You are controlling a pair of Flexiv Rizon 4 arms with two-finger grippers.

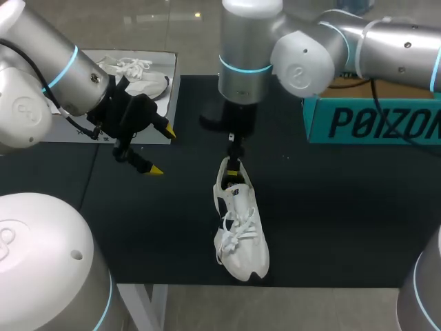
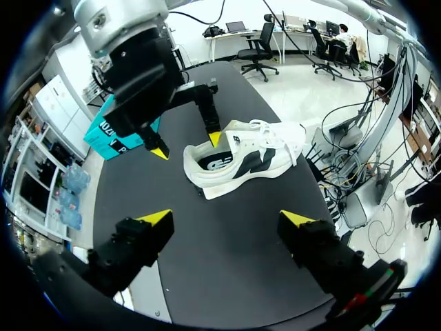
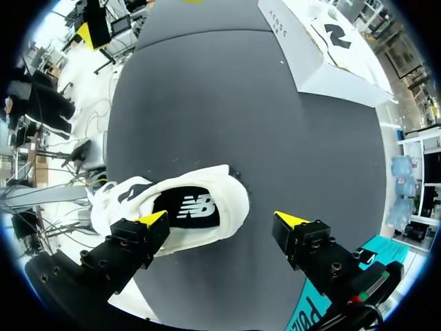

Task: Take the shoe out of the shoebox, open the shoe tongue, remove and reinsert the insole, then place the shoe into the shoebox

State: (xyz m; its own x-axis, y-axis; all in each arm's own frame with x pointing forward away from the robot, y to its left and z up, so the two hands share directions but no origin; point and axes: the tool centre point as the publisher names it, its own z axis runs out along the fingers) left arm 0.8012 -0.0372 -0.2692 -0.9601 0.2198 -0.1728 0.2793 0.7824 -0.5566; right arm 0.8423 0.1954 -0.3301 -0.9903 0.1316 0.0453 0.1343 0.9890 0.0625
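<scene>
A white shoe (image 1: pixel 240 231) with a dark insole lies on the black table, toe toward the front edge. Its heel (image 3: pixel 189 207) sits under my right gripper (image 3: pixel 220 221), which hangs open above it. One right fingertip (image 2: pixel 215 138) is at the heel collar and the other (image 2: pixel 160 153) stands clear of the shoe. My left gripper (image 1: pixel 160 152) is open and empty, raised to the left of the shoe (image 2: pixel 248 155), which lies ahead of its fingers. The white shoebox (image 1: pixel 165 103) sits at the back left with a second white shoe (image 1: pixel 134 74) in it.
A teal box (image 1: pixel 372 118) stands at the back right, also seen beyond the right gripper (image 2: pixel 185 143) as the teal box (image 2: pixel 109 134). The shoebox (image 3: pixel 324 52) lies far ahead of the right gripper. Bare black table surrounds the shoe.
</scene>
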